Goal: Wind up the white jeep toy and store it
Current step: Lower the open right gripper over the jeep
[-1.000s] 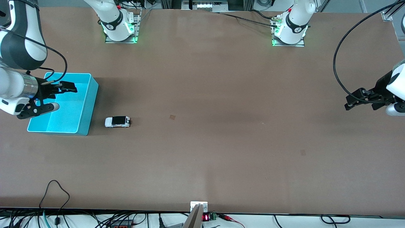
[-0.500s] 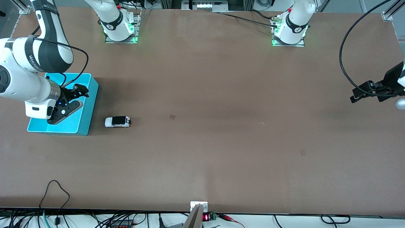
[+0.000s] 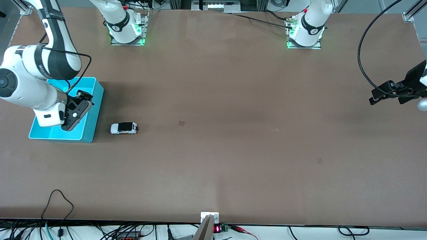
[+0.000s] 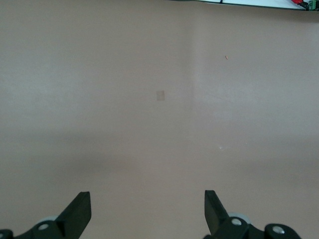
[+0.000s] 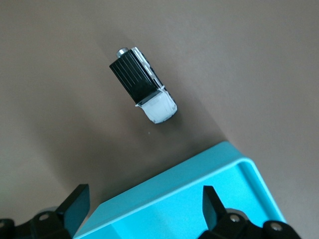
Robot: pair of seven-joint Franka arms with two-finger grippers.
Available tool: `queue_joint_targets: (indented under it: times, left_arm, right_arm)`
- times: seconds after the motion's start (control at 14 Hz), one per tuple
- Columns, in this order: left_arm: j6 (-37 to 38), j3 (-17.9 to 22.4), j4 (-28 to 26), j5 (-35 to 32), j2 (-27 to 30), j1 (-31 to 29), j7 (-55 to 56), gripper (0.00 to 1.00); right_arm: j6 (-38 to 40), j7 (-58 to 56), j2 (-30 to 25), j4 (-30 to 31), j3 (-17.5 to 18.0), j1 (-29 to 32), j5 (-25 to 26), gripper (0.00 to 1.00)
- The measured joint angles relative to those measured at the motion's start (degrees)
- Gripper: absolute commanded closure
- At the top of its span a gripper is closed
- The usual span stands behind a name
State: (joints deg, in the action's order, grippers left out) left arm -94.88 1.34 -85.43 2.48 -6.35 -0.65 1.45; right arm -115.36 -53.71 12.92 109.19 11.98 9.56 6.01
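Jaws wide, empty; right gripper (image 3: 79, 110) swung over teal bin (image 3: 87, 132), seemingly nearer jeep (image 3: 124, 128); left gripper (image 3: 383, 95) waits.

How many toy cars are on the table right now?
1: the white jeep toy stands on the table beside the teal bin. Bin's interior is partly hidden by the right arm.

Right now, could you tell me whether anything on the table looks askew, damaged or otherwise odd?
Nothing stands out. The white jeep toy sits upright on its wheels beside the teal bin, apart from it. The right gripper hangs open over the bin; the left gripper waits open at its own end of the table.
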Motion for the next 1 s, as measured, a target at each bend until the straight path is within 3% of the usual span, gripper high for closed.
queue_joint_targets:
  times: [0.29,1.0]
  left_arm:
    - [0.0,0.0,0.0,0.0,0.0,0.0,-0.4,0.0]
    - [0.7,0.0,-0.2,0.0,-0.1,0.0,-0.7,0.0]
  right_arm:
    - [-4.1,-1.3,0.2,2.7,2.5,0.0,3.3,0.0]
    - [-16.7,-14.0,4.9,6.9,4.0,0.0,3.5,0.0]
